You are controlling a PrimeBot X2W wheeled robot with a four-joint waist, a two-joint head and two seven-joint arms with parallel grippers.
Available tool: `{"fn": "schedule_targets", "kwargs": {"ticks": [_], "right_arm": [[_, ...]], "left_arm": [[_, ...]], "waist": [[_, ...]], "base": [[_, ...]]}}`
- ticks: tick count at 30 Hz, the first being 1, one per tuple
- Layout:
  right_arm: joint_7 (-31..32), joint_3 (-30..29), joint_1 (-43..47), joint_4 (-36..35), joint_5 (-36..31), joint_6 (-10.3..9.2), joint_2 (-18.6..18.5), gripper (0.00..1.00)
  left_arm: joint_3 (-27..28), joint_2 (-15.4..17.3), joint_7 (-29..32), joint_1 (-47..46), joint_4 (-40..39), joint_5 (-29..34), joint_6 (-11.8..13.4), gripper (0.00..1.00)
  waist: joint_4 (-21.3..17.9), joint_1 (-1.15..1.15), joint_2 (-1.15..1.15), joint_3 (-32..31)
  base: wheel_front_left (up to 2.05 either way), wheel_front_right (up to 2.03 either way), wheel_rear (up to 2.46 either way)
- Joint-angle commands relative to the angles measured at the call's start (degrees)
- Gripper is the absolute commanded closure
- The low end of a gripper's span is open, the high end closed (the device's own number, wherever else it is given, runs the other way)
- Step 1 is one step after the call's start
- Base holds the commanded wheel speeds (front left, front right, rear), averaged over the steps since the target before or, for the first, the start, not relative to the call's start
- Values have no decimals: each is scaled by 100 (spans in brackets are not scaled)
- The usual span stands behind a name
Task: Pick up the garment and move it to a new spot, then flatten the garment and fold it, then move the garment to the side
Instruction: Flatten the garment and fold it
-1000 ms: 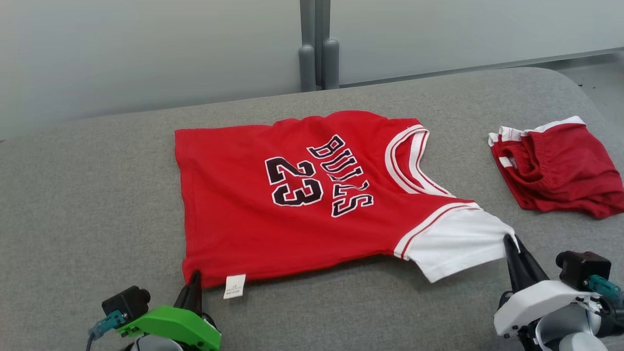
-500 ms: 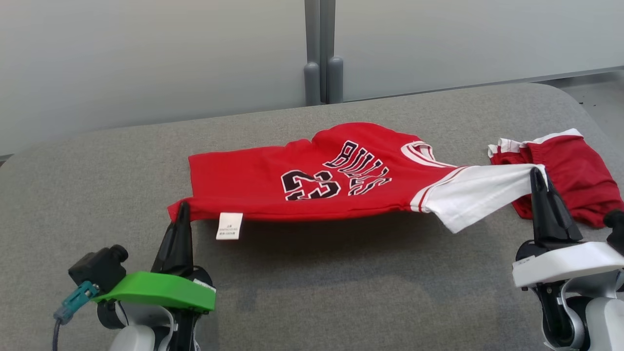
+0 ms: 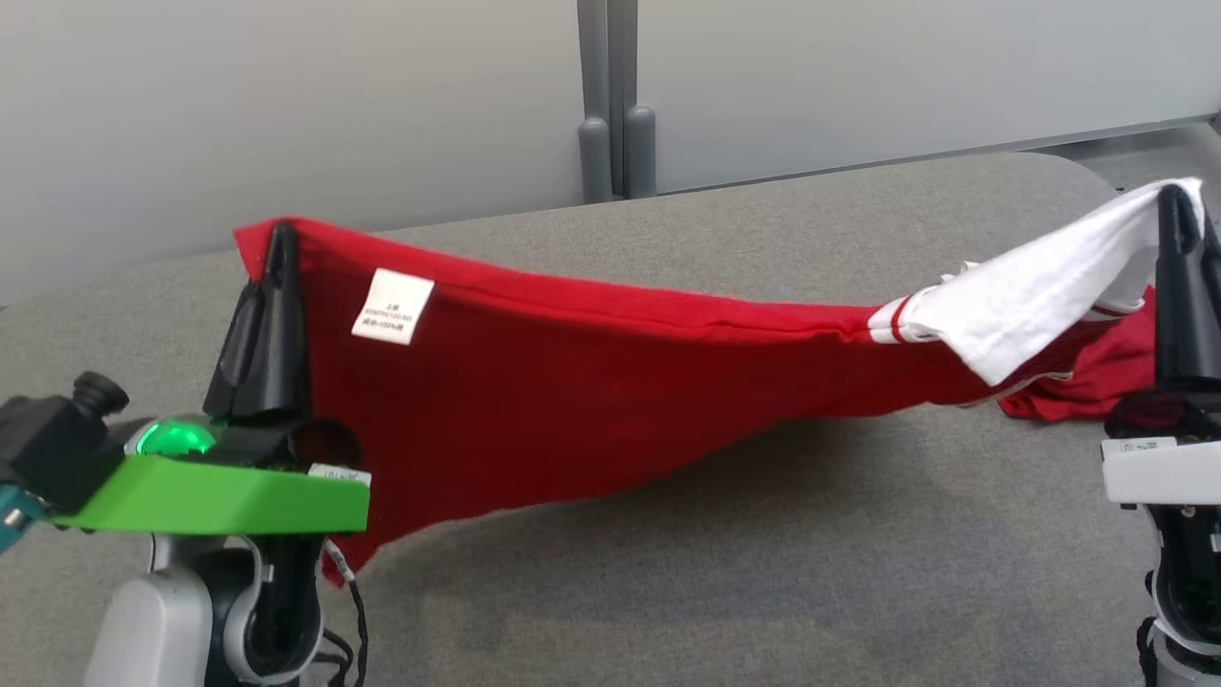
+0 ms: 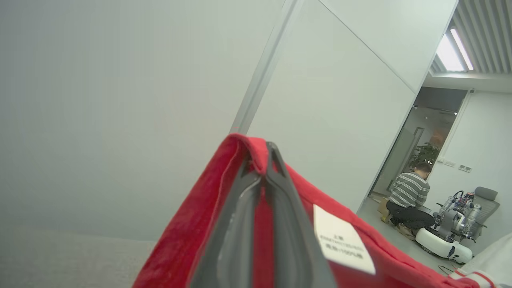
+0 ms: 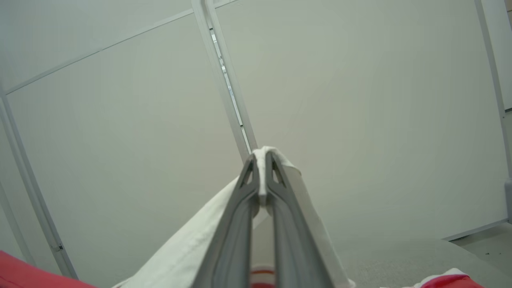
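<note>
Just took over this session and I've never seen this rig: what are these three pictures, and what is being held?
It is a wheeled robot with two arms, each ending in a two-fingered gripper. The wide picture is from its head camera, looking down at a grey padded surface. The other two are from wrist cameras, each looking along its own dark fingers. The left gripper, on the green mount, is shut on a corner of a red jersey beside its white label. The right gripper is shut on the jersey's white sleeve. The jersey hangs stretched between them, drooping toward the surface. A second red garment lies on the surface beyond the sleeve. The left wrist view also catches a person crouching far off.
</note>
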Motion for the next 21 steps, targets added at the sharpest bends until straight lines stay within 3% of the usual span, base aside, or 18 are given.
{"fn": "schedule_targets", "kwargs": {"ticks": [1,6,10,15,21], "right_arm": [[105,-66,-175,-107,-26,2,-17,100],[345,-3,-702,88,-101,2,-15,100],[356,130,-1732,823,-154,2,-17,100],[191,535,-3541,2237,-544,2,-18,100],[-693,563,-5921,4218,-1398,2,-48,100]], "left_arm": [[-2,52,168,-256,-63,-115,32,100],[21,225,463,-907,263,-97,-42,100],[34,388,622,-1802,1052,-42,-166,100],[-19,559,743,-3301,2369,217,-265,100],[-86,635,448,-5337,3951,702,-282,100]], "waist": [[9,0,29,155],[44,0,29,496],[31,0,29,918],[5,0,29,1338],[6,0,29,1641]], "base": [[0,0,0],[0,0,0],[0,0,0],[0,0,0],[0,0,0]]}}
